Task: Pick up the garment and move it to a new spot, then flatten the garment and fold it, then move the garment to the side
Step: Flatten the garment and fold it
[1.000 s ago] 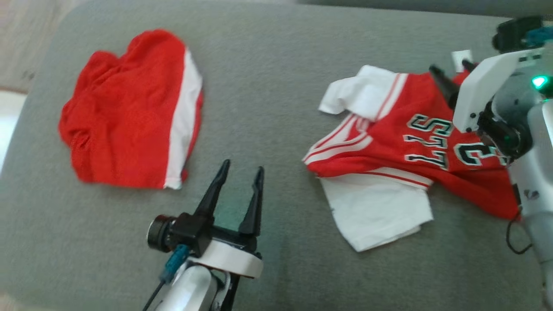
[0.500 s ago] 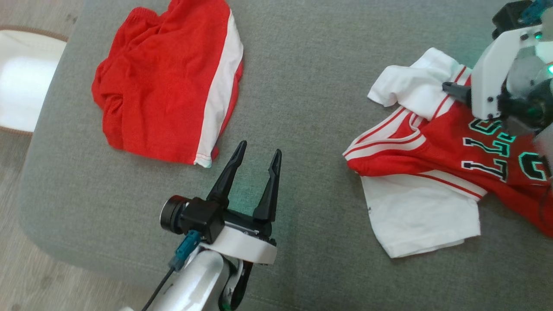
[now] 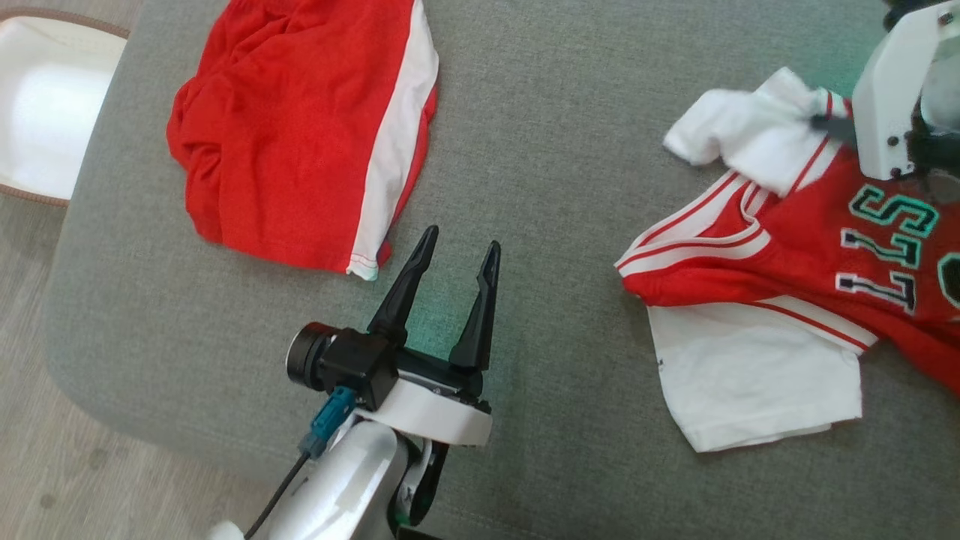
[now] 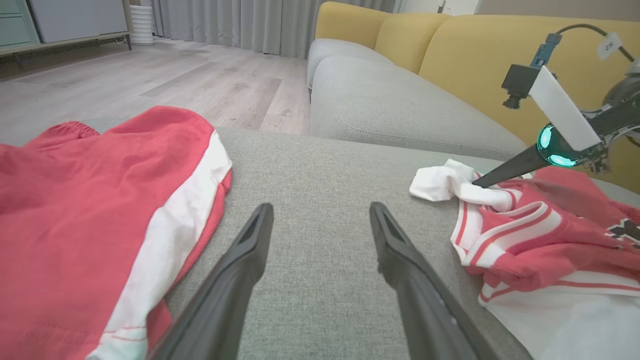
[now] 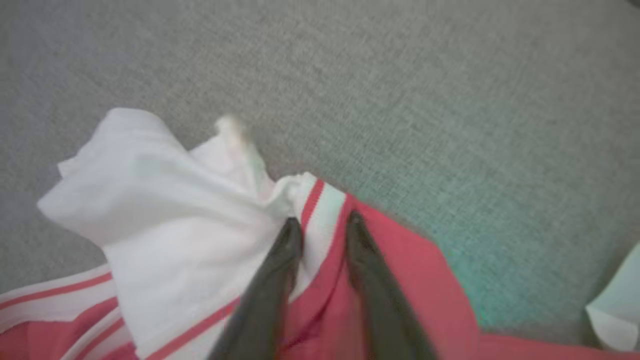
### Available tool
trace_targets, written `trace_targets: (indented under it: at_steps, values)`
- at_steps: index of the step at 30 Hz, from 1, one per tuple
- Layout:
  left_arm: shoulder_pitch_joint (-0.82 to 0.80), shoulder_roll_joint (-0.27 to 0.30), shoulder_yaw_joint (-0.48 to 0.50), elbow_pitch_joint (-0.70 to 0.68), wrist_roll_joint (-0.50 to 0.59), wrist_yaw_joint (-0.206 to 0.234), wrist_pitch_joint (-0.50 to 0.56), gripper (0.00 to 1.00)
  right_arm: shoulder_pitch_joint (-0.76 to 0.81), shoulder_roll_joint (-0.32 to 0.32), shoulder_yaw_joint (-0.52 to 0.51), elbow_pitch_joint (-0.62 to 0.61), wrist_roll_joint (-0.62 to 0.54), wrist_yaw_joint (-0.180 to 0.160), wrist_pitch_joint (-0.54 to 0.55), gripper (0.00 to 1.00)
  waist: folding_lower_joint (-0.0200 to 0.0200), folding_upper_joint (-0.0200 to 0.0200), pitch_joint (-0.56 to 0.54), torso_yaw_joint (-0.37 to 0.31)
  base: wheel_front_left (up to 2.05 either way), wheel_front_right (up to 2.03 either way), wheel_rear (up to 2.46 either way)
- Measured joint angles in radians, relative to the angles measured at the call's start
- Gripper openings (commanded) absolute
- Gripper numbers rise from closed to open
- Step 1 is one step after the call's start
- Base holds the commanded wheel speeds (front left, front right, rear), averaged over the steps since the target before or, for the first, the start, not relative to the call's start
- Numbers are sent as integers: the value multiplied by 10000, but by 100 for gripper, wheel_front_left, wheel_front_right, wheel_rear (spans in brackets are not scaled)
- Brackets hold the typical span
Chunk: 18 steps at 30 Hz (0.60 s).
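Right gripper clamped on the jersey, its two dark fingers drawn narrow with a fold of the white, red-striped shoulder band pinched between them; motion blur softens the fingertips in the wrist view, and how deep the cloth runs into the jaws cannot be made out; in the head view the gripper's white housing covers most of the fingers and is itself cut off by the right edge; the jersey lies crumpled at the right of the grey cushion, one white sleeve bunched at the far end by the gripper, the other spread flat at the near end; green and black lettering runs sideways across the red chest and is cropped by the frame, so it cannot be read whole; left gripper spread wide with nothing between its fingers, above bare cushion at the near middle, well apart from the jersey; just to its far left, red shorts with a white side stripe lie rumpled, their far edge cut off by the top of the frame; a white, brown-rimmed object sits past the cushion's left edge, too cropped to identify; beyond, a yellow sofa and pale wooden floor.
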<state>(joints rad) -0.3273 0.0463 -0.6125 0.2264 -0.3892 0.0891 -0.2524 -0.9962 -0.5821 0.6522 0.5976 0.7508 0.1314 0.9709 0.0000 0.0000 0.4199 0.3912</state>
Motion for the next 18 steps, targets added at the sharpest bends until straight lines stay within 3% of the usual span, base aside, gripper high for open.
trace_targets:
  at_steps: [6,11,12,13,14,15,18]
  values:
    - [-4,-2,-33,19,0,0,0,100,-112,119,190,376,-274,0,-2069,0,1,0,1,30,0,0,0]
    - [-31,-2,-94,21,0,0,0,100,-1049,380,251,926,-681,0,-4263,0,1,0,-23,64,0,0,0]
    - [-31,-2,-94,21,0,0,0,100,-1049,380,251,926,-681,0,-4263,0,1,0,-23,64,0,0,0]
    - [-34,-2,-125,19,0,0,0,100,-1518,441,320,1197,-917,0,-5099,0,1,0,-17,86,0,0,0]
    - [-34,-2,-125,19,0,0,0,100,-1518,441,320,1197,-917,0,-5099,0,1,0,-17,86,0,0,0]
    - [-35,-2,-169,17,0,0,0,100,-1874,529,330,1569,-1047,0,-5871,0,0,0,-5,114,0,0,0]
    - [-36,-2,-226,15,0,0,0,100,-2183,644,320,1983,-1206,0,-6636,0,1,0,21,151,0,0,0]
